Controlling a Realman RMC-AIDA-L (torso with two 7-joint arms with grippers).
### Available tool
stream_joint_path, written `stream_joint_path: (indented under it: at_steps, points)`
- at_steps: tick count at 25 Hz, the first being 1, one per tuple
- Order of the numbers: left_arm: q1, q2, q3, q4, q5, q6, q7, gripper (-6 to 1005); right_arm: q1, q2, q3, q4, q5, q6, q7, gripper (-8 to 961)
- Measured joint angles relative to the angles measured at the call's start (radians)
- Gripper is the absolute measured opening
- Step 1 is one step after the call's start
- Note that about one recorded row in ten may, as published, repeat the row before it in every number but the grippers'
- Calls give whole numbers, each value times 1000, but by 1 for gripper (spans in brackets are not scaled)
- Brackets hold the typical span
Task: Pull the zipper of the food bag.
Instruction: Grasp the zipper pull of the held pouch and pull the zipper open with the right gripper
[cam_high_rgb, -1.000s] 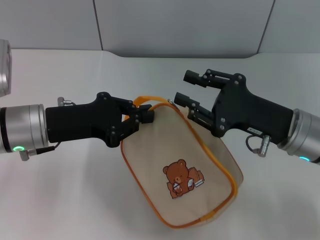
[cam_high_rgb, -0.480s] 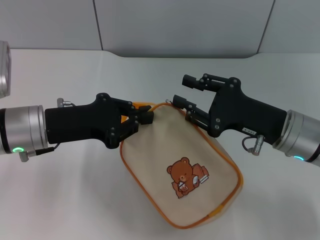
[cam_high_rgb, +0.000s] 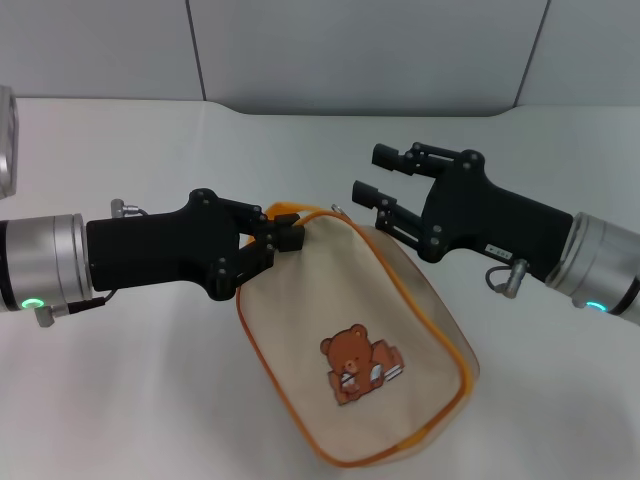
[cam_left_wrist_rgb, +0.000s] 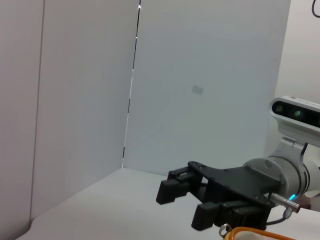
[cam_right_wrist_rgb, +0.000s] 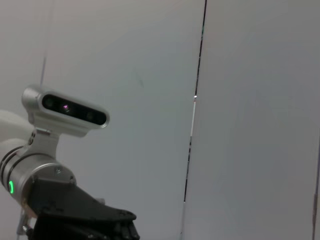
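With the left hand (cam_high_rgb: 283, 238) clamped on the food bag (cam_high_rgb: 350, 340) at frame centre, the right hand (cam_high_rgb: 372, 175) hangs wide, the zipper (cam_high_rgb: 340, 210) ungrasped.

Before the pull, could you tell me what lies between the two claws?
In the head view, only the food bag's top corner with its zipper lies between left claw and right claw.

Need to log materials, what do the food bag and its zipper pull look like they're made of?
The food bag, held at its top corner by the left claw, looks like matte cream canvas, sagging softly, with orange fabric trim. The zipper pull looks like shiny silver metal, though it's small.
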Motion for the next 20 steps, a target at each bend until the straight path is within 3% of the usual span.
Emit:
stream_joint_path:
  at_steps: [6, 20]
  points:
    - [0, 0, 0, 0, 0, 0, 0, 63, -4, -2, -9, -3, 15, -78, 22, 447]
    - [-1, -1, 1, 0, 1, 0, 1, 63, 22, -2, -105, -69, 8, -45, 182, 447]
